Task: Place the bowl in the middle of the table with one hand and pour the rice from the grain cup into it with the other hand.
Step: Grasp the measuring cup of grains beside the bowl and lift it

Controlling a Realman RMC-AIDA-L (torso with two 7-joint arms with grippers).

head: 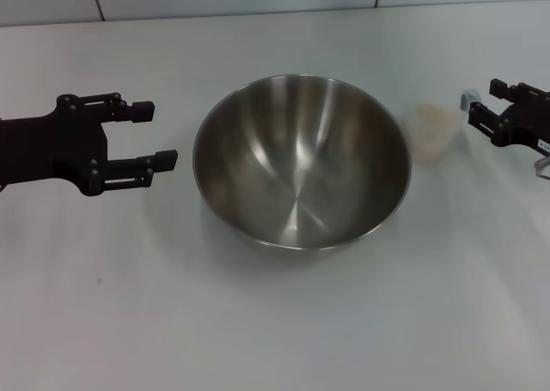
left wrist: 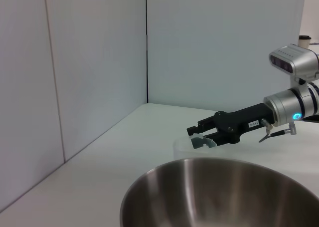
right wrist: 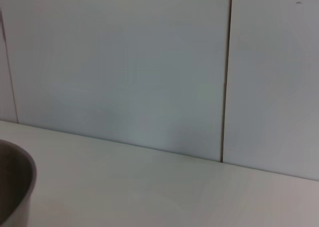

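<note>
Head view shows the bowl mid-table, the left gripper spread wide just beside its rim, holding nothing. The grain cup (rice apparently inside) stands upright right of the bowl, the right gripper parted beside it.

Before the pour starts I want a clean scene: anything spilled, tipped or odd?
Nothing stands out. The bowl sits upright and empty mid-table, the grain cup stands upright beside it, no grains on the table. The left gripper is open; the right gripper is beside the cup.
</note>
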